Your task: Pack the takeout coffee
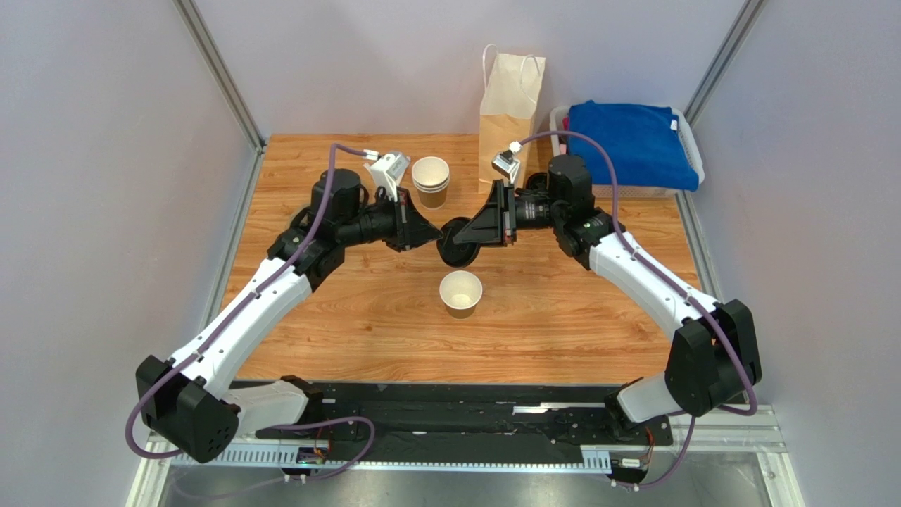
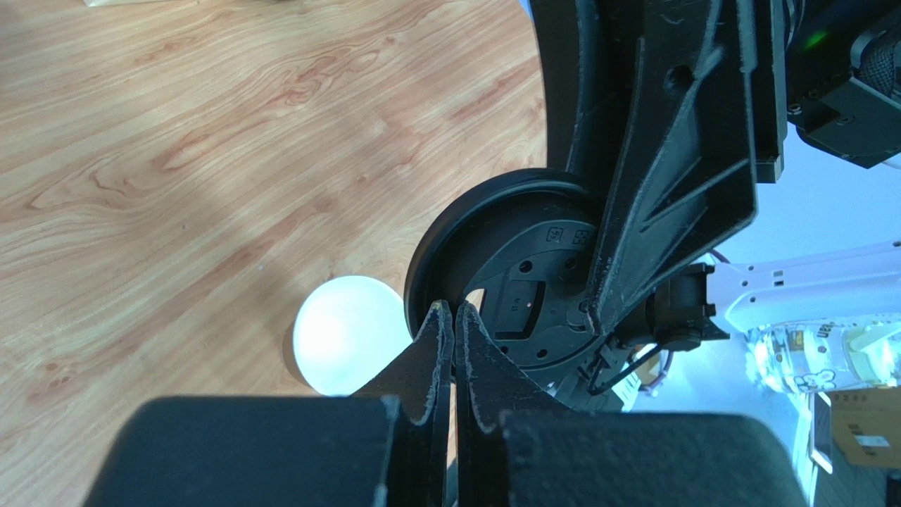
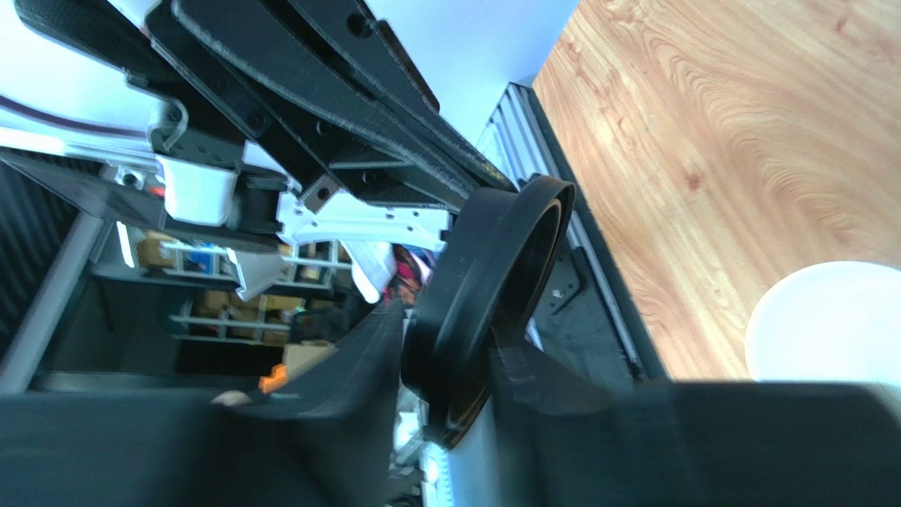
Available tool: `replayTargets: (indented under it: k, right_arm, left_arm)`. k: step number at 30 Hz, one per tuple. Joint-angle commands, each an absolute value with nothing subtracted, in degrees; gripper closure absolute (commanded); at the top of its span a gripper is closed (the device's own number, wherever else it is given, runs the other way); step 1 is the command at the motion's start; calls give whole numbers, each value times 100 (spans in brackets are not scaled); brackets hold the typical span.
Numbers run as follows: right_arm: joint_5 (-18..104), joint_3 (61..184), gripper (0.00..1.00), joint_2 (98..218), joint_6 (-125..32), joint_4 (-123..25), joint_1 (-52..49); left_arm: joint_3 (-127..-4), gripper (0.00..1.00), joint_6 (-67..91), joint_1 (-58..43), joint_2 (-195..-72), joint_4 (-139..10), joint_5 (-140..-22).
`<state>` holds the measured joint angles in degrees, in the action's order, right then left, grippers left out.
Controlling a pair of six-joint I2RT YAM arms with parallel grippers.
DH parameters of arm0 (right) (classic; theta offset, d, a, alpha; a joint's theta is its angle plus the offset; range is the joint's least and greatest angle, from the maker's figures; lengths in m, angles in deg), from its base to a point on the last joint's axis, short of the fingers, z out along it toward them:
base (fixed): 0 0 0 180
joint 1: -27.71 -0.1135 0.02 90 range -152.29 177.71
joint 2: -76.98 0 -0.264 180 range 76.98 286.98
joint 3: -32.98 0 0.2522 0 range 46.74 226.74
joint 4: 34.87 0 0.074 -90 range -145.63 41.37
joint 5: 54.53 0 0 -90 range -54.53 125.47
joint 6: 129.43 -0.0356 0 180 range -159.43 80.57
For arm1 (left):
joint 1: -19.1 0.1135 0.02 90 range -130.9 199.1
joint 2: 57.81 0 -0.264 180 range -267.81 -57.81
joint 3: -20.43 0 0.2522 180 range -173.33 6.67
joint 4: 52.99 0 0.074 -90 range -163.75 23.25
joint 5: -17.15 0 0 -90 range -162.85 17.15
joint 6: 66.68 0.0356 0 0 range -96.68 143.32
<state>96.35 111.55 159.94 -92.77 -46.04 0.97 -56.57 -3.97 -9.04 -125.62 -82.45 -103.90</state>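
Observation:
The takeout coffee cup (image 1: 461,293), brown paper with a cream inside, stands lidless on the wooden table; it also shows as a pale disc in the wrist views (image 2: 344,333) (image 3: 835,322). Its round black lid (image 1: 457,245) hangs on edge in the air just behind the cup, between the two arms. My right gripper (image 1: 471,235) (image 3: 449,338) is partly open across the lid's (image 3: 481,285) thickness. From the other side, my left gripper (image 1: 436,241) (image 2: 455,308) is shut, its tips pinched together over the lid's (image 2: 508,264) rim, one tip outside and one inside.
A stack of lidless brown cups (image 1: 430,180) stands behind the left gripper. A tall paper bag (image 1: 511,100) stands upright at the back, next to a white bin (image 1: 690,137) holding a blue cloth (image 1: 632,143). Grey walls enclose the table.

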Motion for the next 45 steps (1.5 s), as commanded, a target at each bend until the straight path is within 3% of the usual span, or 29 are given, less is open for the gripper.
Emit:
replayTargets:
  k: [1,2,7,16,20,23,27,31,38,45]
  right_arm:
    - [9621,11265,48,15829,-8699,-5054,195]
    - [9550,11396,34,15794,-8489,-5282,265]
    - [8883,11889,16,15522,-6463,-7233,494]
    - [7231,11906,11,14318,-3735,-8492,600]
    - [6948,12109,0,13817,-2609,-8835,600]
    - [6816,11671,2,13369,-2432,-8511,600]
    - [7991,11319,0,12929,-1202,-8774,556]
    - [7538,10801,1,12927,-1060,-8686,100]
    - [7317,10545,21,13587,-1823,-8556,-322]
    - [6931,10079,26,13605,-1956,-8177,-613]
  left_arm:
    - [-6117,100,-78,-920,-12672,-8633,-10432]
    - [-6213,100,2,-920,-12715,-8922,-10440]
    - [-6557,100,591,-938,-12926,-9916,-10274]
    - [-7084,100,1365,-1508,-13805,-11086,-9431]
    - [-7312,100,1444,-1641,-14244,-11306,-9175]
    - [-7514,100,1514,-1799,-14534,-11351,-8833]
    - [-7621,100,1453,-2044,-14807,-11298,-8622]
    - [-7524,100,1426,-2194,-14913,-11070,-8332]
    - [-7629,100,1479,-2291,-15194,-10990,-8226]
    - [-7621,100,1514,-2300,-15352,-10999,-8076]
